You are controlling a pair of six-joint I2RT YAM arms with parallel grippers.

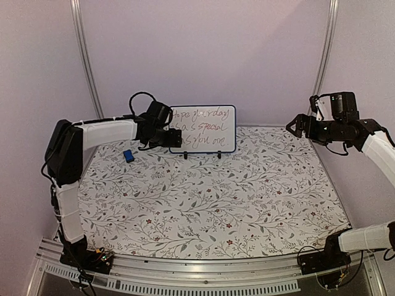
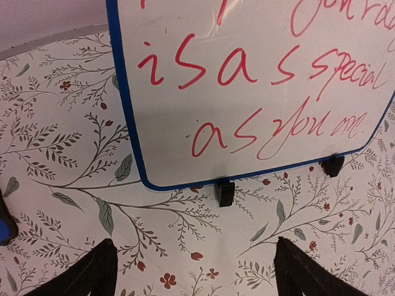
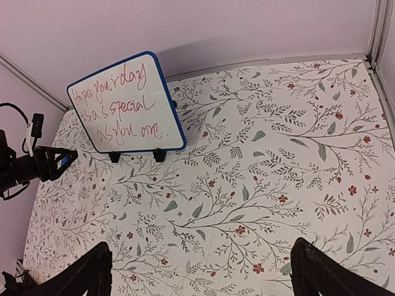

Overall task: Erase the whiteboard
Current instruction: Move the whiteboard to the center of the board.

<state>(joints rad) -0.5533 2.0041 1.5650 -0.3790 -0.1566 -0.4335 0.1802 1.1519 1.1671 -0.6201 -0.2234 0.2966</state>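
Just ahead of left jaws: whiteboard (image 2: 247,123)

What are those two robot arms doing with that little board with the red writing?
They are meant to wipe the whiteboard, but its red writing is all there. The left tool hangs open and empty by the board's left side. The blue eraser lies on the table nearby, untouched. The right tool is open too, far off right.

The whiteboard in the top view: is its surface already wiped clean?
No, the whiteboard carries three lines of reddish handwriting across its white surface.
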